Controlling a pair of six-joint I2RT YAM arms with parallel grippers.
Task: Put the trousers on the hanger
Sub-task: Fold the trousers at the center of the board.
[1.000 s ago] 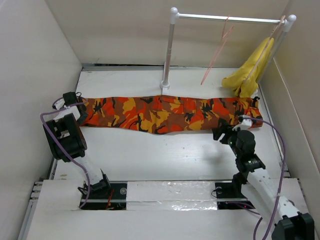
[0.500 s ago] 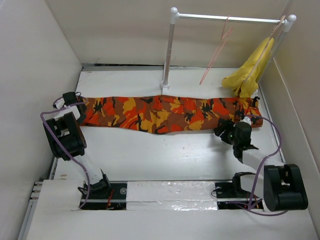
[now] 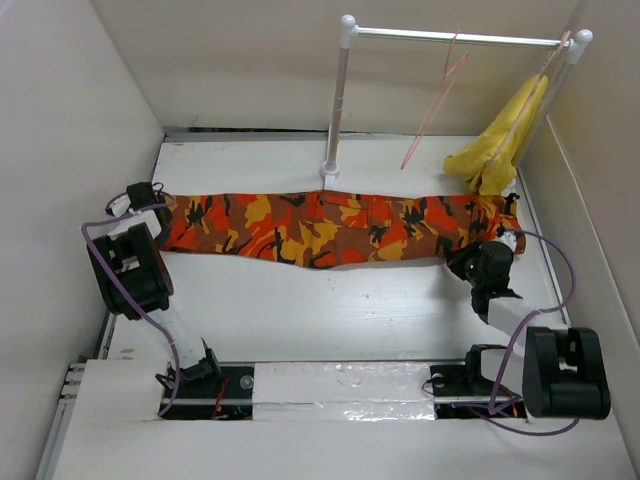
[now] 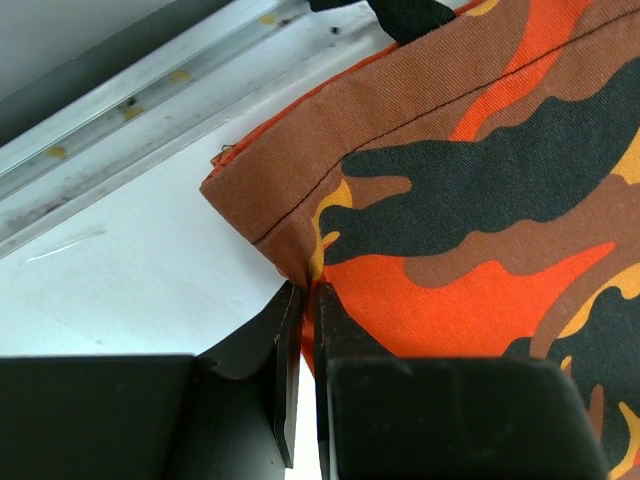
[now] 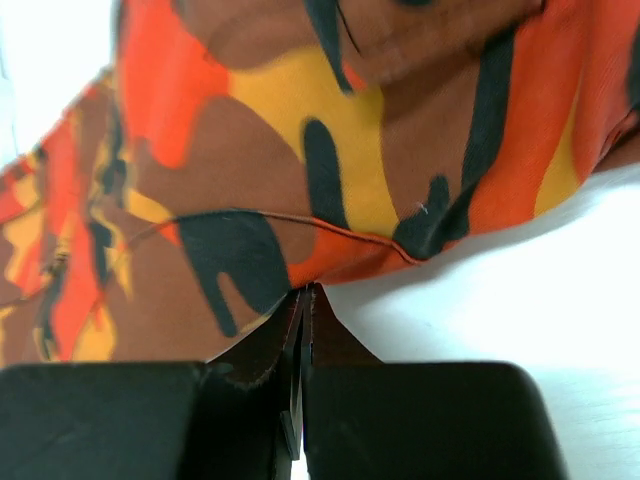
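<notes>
The camouflage trousers (image 3: 330, 228) lie flat across the table, stretched from left to right. My left gripper (image 3: 162, 213) is at their left end. In the left wrist view it (image 4: 305, 292) is shut on the hem corner of the trousers (image 4: 470, 180), the cloth puckering at the tips. My right gripper (image 3: 468, 260) is at their near edge towards the right end. There it (image 5: 305, 290) is shut, its tips nipping the trousers' (image 5: 300, 150) folded edge. The salmon-pink hanger (image 3: 436, 98) hangs on the rail at the back, away from both grippers.
A white rail stand (image 3: 340, 100) rises behind the trousers. A yellow cloth (image 3: 500, 140) on a paler hanger (image 3: 556, 55) droops from its right end. Enclosure walls close both sides. A metal track (image 4: 150, 90) runs along the table's left edge.
Both grippers went from open to shut on the trousers' edges. The right gripper slid right along the near edge as its arm folded down; the left arm barely moved.
</notes>
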